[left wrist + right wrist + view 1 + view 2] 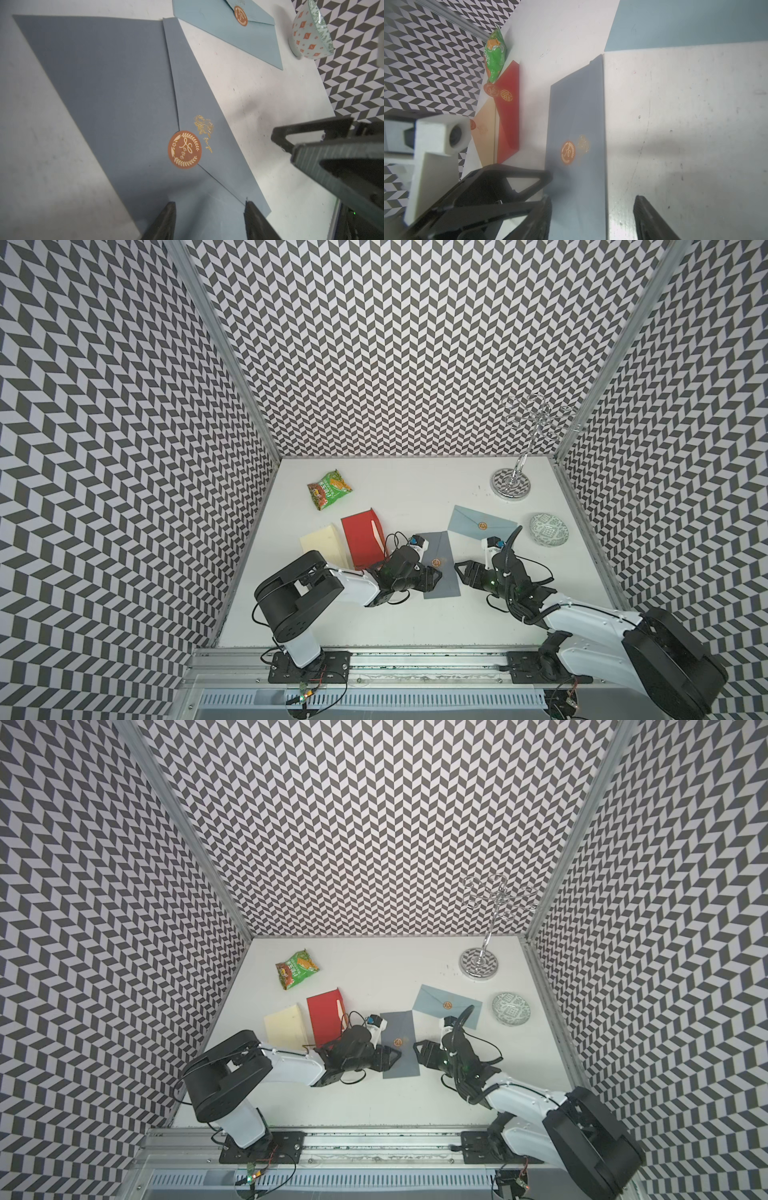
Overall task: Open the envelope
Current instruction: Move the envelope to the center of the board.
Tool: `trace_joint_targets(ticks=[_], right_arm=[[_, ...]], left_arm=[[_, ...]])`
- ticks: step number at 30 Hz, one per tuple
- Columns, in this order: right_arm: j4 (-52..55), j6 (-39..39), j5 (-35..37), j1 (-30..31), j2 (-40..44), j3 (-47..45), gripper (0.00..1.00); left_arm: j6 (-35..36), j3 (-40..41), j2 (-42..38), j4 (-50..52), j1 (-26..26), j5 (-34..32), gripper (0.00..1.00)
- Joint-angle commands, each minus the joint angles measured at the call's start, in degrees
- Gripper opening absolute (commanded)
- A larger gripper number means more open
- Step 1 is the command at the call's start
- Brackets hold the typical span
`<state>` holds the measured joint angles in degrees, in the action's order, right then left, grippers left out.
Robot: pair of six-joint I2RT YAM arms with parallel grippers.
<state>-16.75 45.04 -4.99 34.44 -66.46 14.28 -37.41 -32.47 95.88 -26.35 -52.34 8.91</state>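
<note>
Envelope-opening stands at a delicate point: the grey envelope [446, 547] lies flat on the white table [395, 622] directly between the two grippers, its flap [197, 104] still held down by a round orange seal [184, 149]. The left gripper [209, 202] hovers over one long side with its jaws parted and nothing between them; the right gripper [593, 199] straddles the opposite long edge, also spread and empty-handed. Trouble could come several ways, by this reading. Thin paper lying flush offers little to pinch, so closing fingers may shove the envelope across the smooth surface instead of catching it. A hard pull against the seal could tear the flap instead of lifting it. With both grippers facing each other across so narrow a sheet, they could also knock together. A count of the scene gives four envelopes: the grey one, a light blue envelope [478, 526] just beyond the right gripper, a red envelope [361, 539] and a cream envelope [322, 545] behind the left gripper. It also holds one snack packet [329, 489], one bowl [548, 529] and one metal stand [510, 484].
</note>
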Motion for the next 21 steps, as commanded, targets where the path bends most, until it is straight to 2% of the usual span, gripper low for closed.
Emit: trace_joint_targets(ticks=[1,6,12,18,21], right_arm=[[-3.74,-0.26,-1.48,-0.50,-0.52,-0.39,0.64],[-5.97,-2.56,-5.73,-0.56,-1.05,-0.68,0.63],[-6.29,-5.17,-9.28,-0.55,-3.10,0.49,0.60],[-8.92,-6.39,-13.46,-0.57,-5.89,0.71,0.57],[-9.67,-6.72,-14.58,-0.51,-7.07,0.94,0.57]], left_arm=[[-0.89,4.71,-0.81,2.16,-2.70,1.41,0.55],[-2.14,7.06,-5.34,3.06,-6.56,-1.55,0.55],[-2.64,7.68,-13.08,2.85,-6.64,-3.17,0.57],[-4.28,10.52,-21.52,5.30,-5.93,-11.01,0.62],[-4.85,12.31,-23.36,4.33,-4.37,-10.59,0.63]])
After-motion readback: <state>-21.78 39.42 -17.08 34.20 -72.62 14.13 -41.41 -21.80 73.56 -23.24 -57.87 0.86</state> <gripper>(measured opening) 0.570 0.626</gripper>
